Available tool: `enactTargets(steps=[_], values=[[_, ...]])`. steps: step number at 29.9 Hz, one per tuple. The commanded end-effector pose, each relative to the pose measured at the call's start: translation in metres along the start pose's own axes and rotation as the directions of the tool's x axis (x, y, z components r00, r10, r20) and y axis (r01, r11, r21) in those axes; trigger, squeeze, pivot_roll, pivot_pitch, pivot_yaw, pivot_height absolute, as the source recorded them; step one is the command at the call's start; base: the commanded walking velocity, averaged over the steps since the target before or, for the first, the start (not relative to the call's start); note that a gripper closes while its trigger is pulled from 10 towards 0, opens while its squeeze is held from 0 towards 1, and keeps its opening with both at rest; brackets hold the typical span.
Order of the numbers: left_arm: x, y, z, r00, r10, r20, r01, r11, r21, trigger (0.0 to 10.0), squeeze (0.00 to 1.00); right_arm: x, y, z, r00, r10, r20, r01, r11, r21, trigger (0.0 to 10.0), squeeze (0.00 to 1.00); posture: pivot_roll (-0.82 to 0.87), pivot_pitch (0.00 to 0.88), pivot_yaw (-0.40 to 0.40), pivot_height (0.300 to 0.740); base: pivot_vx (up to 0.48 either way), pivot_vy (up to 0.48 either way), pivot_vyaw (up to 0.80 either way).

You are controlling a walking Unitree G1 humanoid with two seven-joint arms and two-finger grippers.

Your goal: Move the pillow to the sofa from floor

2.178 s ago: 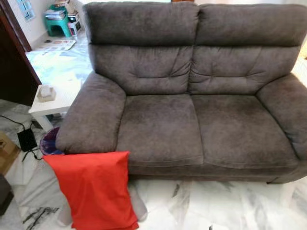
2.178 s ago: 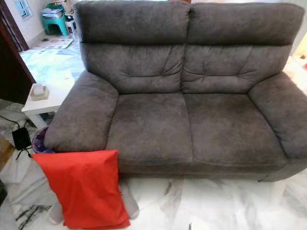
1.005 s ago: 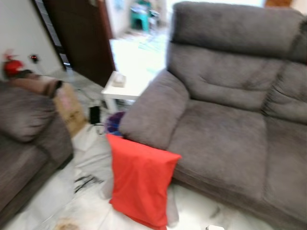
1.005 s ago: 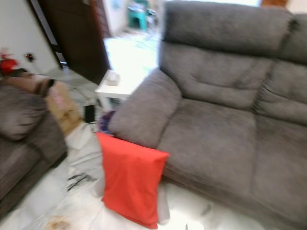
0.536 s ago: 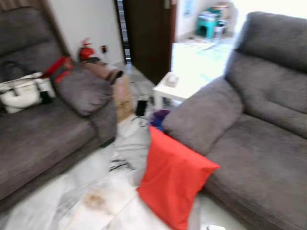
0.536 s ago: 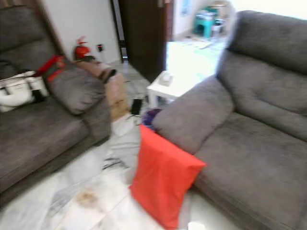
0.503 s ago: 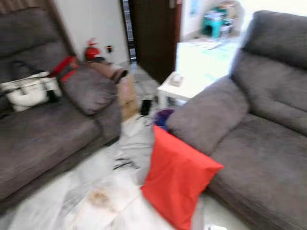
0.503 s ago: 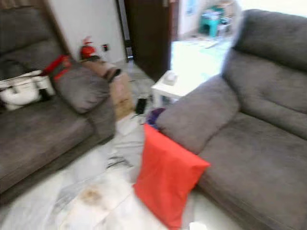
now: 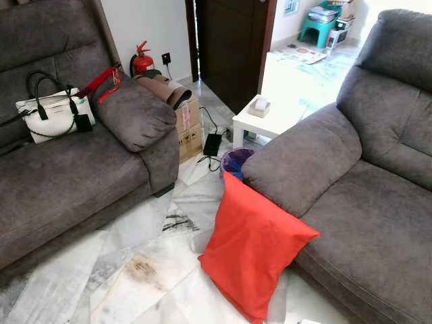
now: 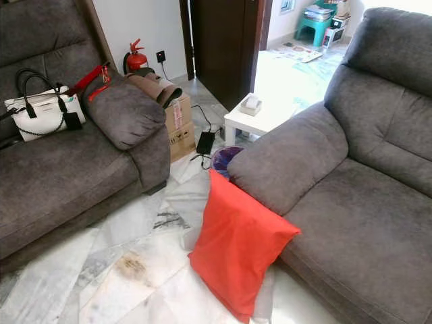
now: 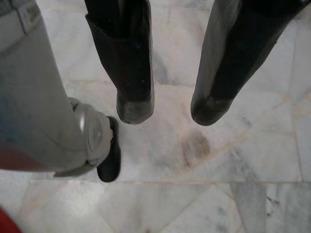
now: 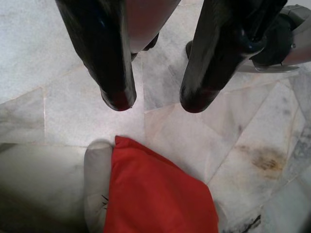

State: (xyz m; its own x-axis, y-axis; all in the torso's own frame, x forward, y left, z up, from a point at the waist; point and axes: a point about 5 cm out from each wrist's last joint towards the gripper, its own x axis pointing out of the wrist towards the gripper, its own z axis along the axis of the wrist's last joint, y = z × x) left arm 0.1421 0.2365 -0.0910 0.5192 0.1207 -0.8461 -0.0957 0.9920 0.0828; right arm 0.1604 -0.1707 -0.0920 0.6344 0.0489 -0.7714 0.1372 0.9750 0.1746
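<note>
Four fingers (image 12: 116,92) (one red pillow (image 9: 253,253))

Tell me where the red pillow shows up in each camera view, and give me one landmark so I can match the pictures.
Left eye view: the red pillow stands low and centre on the floor, leaning against the sofa's armrest.
Right eye view: same spot, shifted slightly left.
Left wrist view: a red sliver at the bottom-left corner, too small to identify.
Right wrist view: its corner lies below the open right gripper.
Shared landmark: the marble floor.
</note>
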Motion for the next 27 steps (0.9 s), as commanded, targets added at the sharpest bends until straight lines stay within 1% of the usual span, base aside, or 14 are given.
enactTargets(steps=[1,10,17,20,22,27], values=[[-0.001,0.004,-0.005,1.000,0.012,-0.022,-0.012,1.000,0.008,10.0,0.00,-0.001,0.001,-0.005,1.000,0.006,-0.012,-0.006,1.000,0.006,10.0,0.00,0.07,0.115,0.050,0.740,0.000,-0.480,0.00],[-0.001,0.003,-0.004,1.000,0.010,-0.026,-0.010,1.000,0.018,10.0,0.00,-0.001,0.002,-0.006,1.000,0.011,-0.018,-0.011,1.000,0.002,10.0,0.00,0.07,0.116,0.050,0.740,0.000,-0.480,0.00],[0.000,0.002,0.000,1.000,0.007,-0.010,-0.007,1.000,0.030,10.0,0.00,-0.001,0.002,-0.006,1.000,0.012,-0.019,-0.012,1.000,0.004,10.0,0.00,0.07,0.119,0.049,0.740,0.000,0.000,0.00],[0.002,0.000,0.009,1.000,-0.002,0.019,0.001,0.999,0.043,10.0,0.00,-0.001,0.003,-0.006,1.000,0.017,-0.019,-0.017,1.000,0.003,10.0,0.00,0.07,0.119,0.050,0.740,0.000,0.000,0.00],[0.002,-0.001,0.012,1.000,-0.005,0.026,0.004,0.999,0.041,10.0,0.00,-0.001,0.002,-0.006,1.000,0.017,-0.019,-0.017,1.000,0.004,10.0,0.00,0.07,0.118,0.049,0.740,0.000,0.000,0.00],[0.003,-0.004,0.013,0.999,-0.015,0.031,0.014,0.999,0.043,10.0,0.00,-0.001,0.002,-0.006,1.000,0.016,-0.019,-0.016,1.000,0.008,10.0,0.00,0.06,0.117,0.050,0.740,0.000,0.000,0.00]])
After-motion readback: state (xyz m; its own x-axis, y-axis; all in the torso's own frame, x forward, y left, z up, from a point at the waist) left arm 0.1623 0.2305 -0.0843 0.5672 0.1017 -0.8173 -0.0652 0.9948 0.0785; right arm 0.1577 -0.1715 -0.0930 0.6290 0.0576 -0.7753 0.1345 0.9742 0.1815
